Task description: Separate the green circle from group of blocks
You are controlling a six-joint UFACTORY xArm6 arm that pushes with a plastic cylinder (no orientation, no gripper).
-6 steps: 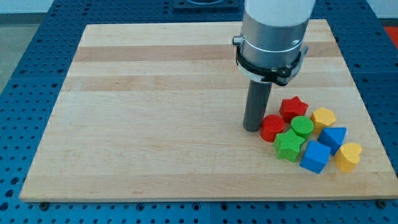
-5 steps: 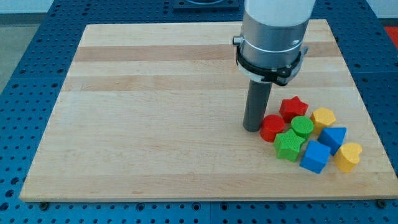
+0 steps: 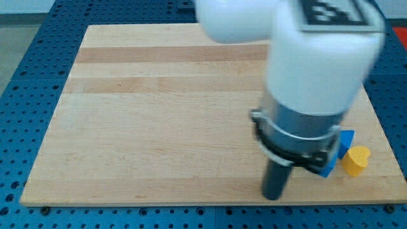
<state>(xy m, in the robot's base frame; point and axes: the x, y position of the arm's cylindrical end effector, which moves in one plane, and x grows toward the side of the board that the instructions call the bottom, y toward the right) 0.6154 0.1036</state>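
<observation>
My arm fills the view's right side and hides most of the block group. The green circle does not show; it is hidden behind the arm. My tip (image 3: 273, 196) rests near the board's bottom edge, at the view's lower right. Only a yellow heart (image 3: 356, 159) and parts of two blue blocks (image 3: 346, 140) (image 3: 329, 166) show to the right of the rod. The tip is left of and below these blocks, apart from them.
The wooden board (image 3: 159, 114) lies on a blue perforated table (image 3: 25, 76). The board's bottom edge runs just below my tip.
The arm has swung from beside the red block at the group's left toward the view's bottom and right, now covering the green, red and most other blocks.
</observation>
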